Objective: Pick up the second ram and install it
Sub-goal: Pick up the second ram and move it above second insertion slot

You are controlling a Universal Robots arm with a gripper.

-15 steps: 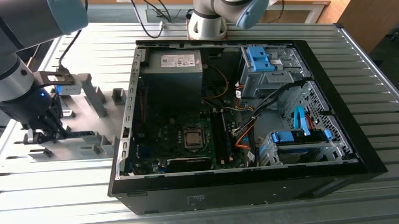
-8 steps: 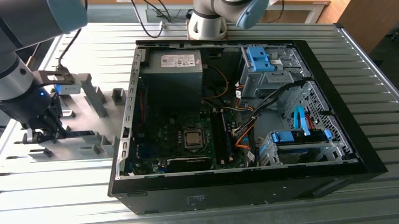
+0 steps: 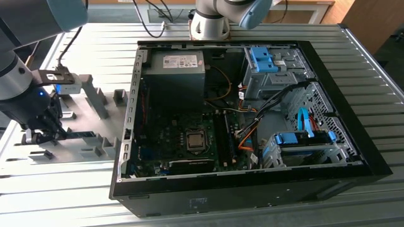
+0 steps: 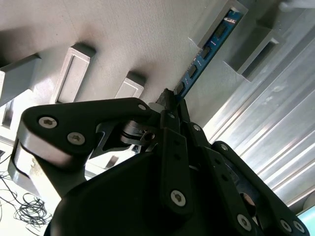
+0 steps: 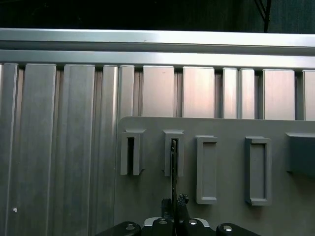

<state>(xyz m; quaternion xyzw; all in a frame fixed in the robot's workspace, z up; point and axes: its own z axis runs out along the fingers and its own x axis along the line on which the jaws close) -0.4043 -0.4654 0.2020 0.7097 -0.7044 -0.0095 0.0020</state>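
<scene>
Your gripper (image 4: 173,98) is clenched on the memory stick (image 4: 209,46), which sits in its grey holder (image 5: 168,157), so it is neither lifted nor fitted into the computer (image 3: 252,195) yet.

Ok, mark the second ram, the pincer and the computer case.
second ram (image 4: 207,49), second wrist view, middle of its blue board.
pincer (image 4: 174,98), second wrist view, between its fingertips.
computer case (image 3: 252,189), exterior view, its near black wall.

The blue-green second ram (image 4: 210,49) stands edgewise, far end in a grey fixture block (image 4: 210,27).
</scene>
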